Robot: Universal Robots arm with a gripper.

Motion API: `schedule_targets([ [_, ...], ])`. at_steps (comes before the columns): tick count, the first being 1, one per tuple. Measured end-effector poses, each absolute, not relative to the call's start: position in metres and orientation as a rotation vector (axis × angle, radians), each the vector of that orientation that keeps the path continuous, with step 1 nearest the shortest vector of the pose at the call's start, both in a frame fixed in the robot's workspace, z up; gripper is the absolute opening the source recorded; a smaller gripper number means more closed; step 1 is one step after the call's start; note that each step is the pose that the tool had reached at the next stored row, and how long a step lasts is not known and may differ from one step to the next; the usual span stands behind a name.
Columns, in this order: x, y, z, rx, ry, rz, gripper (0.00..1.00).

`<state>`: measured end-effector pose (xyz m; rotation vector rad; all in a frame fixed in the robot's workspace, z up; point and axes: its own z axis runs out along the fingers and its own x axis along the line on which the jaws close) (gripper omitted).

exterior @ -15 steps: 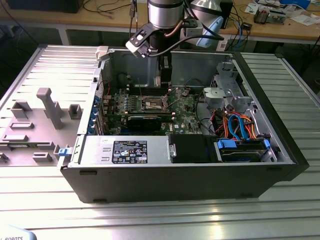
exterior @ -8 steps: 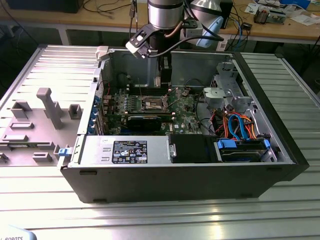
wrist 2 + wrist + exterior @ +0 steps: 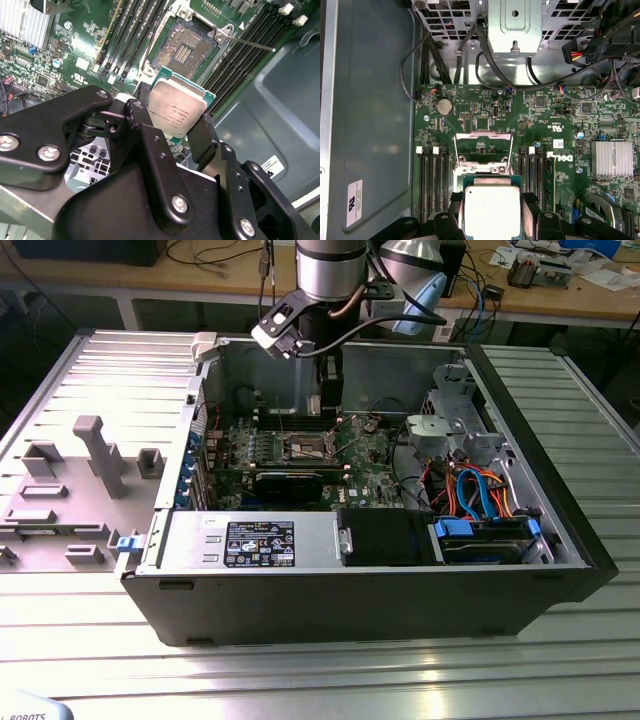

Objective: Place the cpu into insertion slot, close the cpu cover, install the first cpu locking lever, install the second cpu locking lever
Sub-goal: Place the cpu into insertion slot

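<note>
end effector [image 3: 172,131] tight around the cpu [image 3: 178,106], flat square chip, dull silver lid, green rim

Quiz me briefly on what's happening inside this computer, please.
1. Fill in: the cover over the slot stands ____ (open or shut).
2. True or false: the slot is already filled.
3. What is the gripper shut on? A the cover; B the cpu; C nothing.

Key: 1 open. 2 false, the slot is bare. 3 B.
</note>
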<state>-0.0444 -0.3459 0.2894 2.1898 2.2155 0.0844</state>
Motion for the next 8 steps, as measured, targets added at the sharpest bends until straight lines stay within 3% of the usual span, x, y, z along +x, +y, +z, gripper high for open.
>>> schedule_targets([
  [8,-0.0444,-0.3459,0.2869,2.191,2.217,0.081,0.55],
])
